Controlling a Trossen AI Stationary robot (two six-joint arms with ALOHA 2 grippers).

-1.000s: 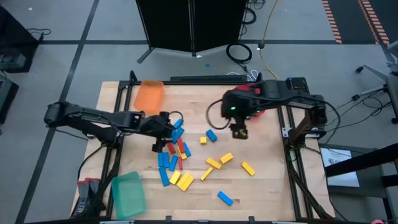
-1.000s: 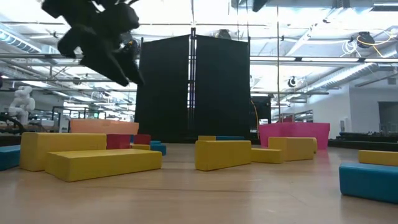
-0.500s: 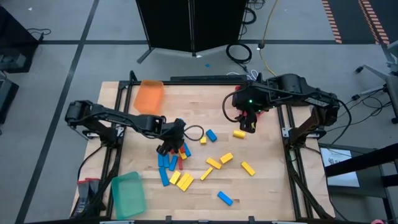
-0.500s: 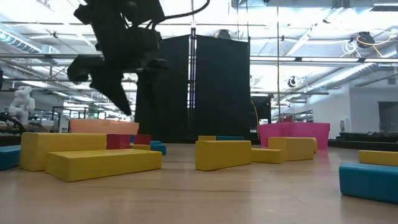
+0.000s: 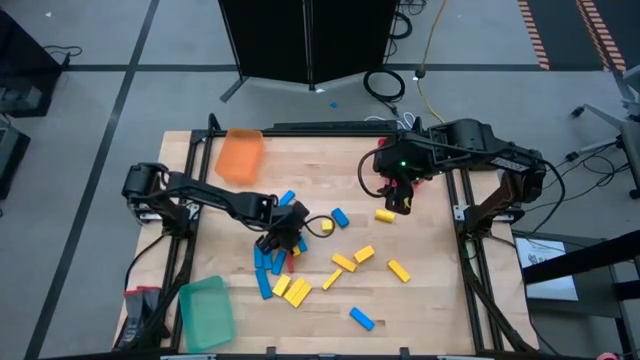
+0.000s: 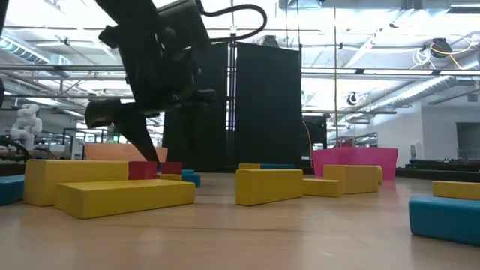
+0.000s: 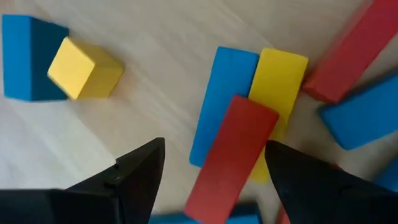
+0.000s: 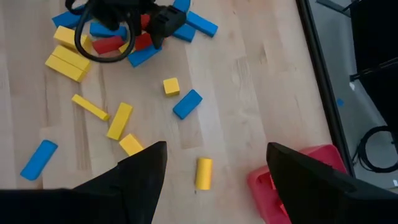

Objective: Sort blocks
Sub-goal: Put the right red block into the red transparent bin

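Left tool [image 5: 284, 240] advanced over block pile, fingers spread; orange tray [image 5: 239, 155], green tray [image 5: 206, 312] hold nothing

an industrial lab hall: exposed ceiling ducts [image 6: 390, 90], grey floor [image 5: 110, 60], black partition [image 6: 232, 105].

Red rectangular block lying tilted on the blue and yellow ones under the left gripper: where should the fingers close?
Grip the red rectangular block across its two long sides, coming from straight above. It lies topmost on the blue block and yellow block, with the open left gripper already straddling it.
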